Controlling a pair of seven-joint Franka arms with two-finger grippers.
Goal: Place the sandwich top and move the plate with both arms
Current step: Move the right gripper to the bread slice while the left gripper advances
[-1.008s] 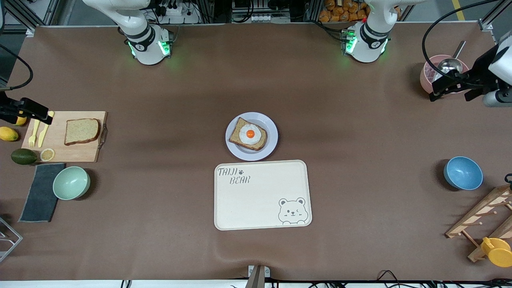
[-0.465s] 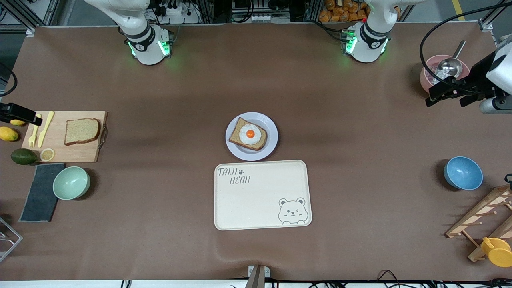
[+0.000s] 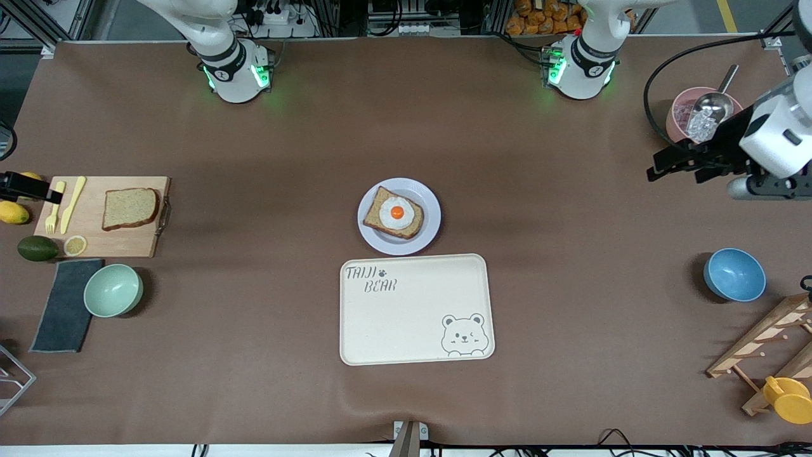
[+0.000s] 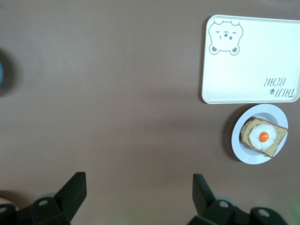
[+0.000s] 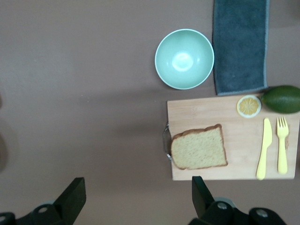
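Note:
The sandwich top, a bare brown slice, lies on a wooden cutting board at the right arm's end of the table. The pale plate sits mid-table and bears a bread slice with a fried egg. My right gripper hangs open over the board's outer edge by the yellow cutlery, holding nothing. My left gripper hangs open and empty over bare table beside a pink bowl, well away from the plate.
A cream bear tray lies just nearer the camera than the plate. A mint bowl, dark cloth, avocado and lemon surround the board. At the left arm's end stand the pink bowl with scoop, a blue bowl and a wooden rack.
My left gripper has swung toward the middle of the table. My right gripper has drawn back a little toward the table's end. Bread, plate and tray have not moved.

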